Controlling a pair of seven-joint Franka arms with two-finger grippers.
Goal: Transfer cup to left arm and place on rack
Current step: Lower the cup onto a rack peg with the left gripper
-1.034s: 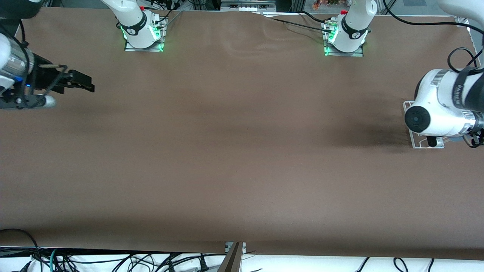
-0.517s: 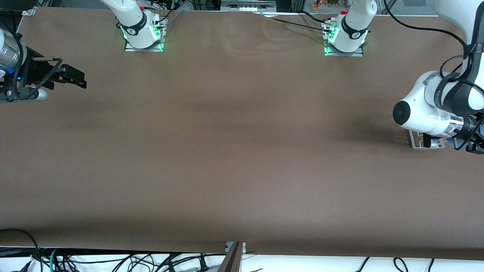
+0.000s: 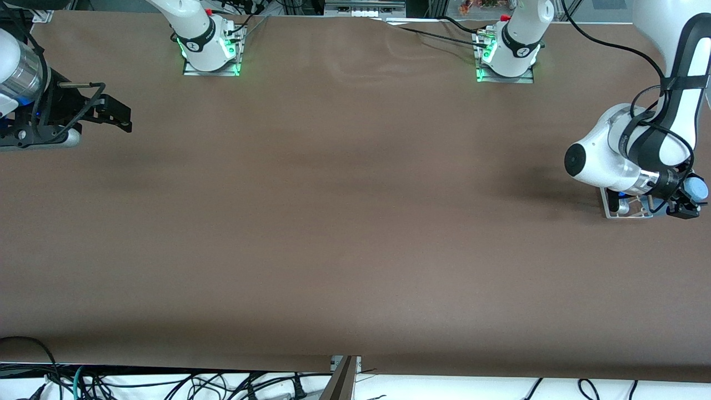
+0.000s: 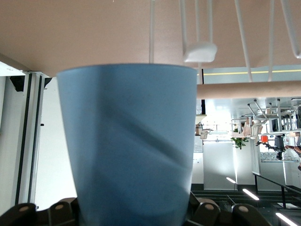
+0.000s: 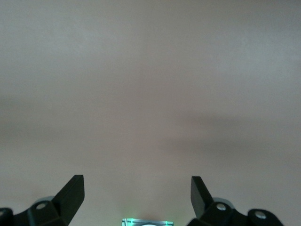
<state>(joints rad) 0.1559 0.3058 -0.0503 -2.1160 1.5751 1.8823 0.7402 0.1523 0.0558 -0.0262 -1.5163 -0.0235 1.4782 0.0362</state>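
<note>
The left claw (image 4: 134, 214) is clenched on the cup (image 4: 129, 141), gripping it low on its wall, with the black finger mounts showing on either side of the blue body. In the front view this claw (image 3: 686, 206) hangs over the rack (image 3: 614, 206) at the left arm's end of the surface (image 3: 344, 222), and only a small blue patch of the cup (image 3: 696, 190) shows past the wrist. The cup is therefore in the air above the rack — not yet resting on it, as far as I can judge.

The right claw (image 5: 137, 193) is released, its two fingers spread wide over bare surface; in the front view it (image 3: 114, 114) waits well apart from the rack, at the right arm's end.

The step in hand looks like the placing itself. To do it well, the left arm should bring the cup down slowly between the rack's white wire loops instead of onto a loop tip, keep its rim clear of the wooden rod (image 4: 249, 89), and let go only once the cup is borne by the wires. A light plastic cup may tip or bounce if dropped from any height, so a low, steady release seems wise.

The cup is a plain light-blue tumbler, smooth and handleless, slightly wider at the rim than where it is gripped. Soft diagonal shadows cross its wall. Beside its rim the rack's thin white wires run close, one ending in a rounded white cap (image 4: 200, 51).
</note>
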